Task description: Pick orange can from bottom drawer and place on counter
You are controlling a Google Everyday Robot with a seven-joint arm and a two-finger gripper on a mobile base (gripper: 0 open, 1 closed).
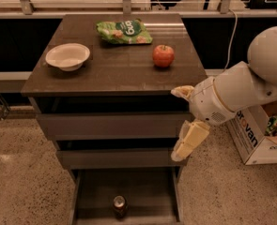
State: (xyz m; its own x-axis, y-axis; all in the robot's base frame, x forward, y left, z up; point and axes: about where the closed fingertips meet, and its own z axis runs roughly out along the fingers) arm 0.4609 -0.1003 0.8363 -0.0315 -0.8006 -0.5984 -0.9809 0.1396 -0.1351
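Note:
The orange can [119,205] stands upright near the front middle of the open bottom drawer [150,191]. The counter [114,71] is the dark brown top of the cabinet. My gripper [184,118] hangs in front of the cabinet's right edge, level with the upper drawers and well above and to the right of the can. Its two cream fingers are spread apart, one [182,92] at the counter's edge and one [189,140] pointing down. It holds nothing.
On the counter are a white bowl [67,56] at left, a green snack bag [124,32] at the back and a red apple [163,56] at right. The two upper drawers [110,125] stand slightly out. A cardboard box [255,135] sits on the floor at right.

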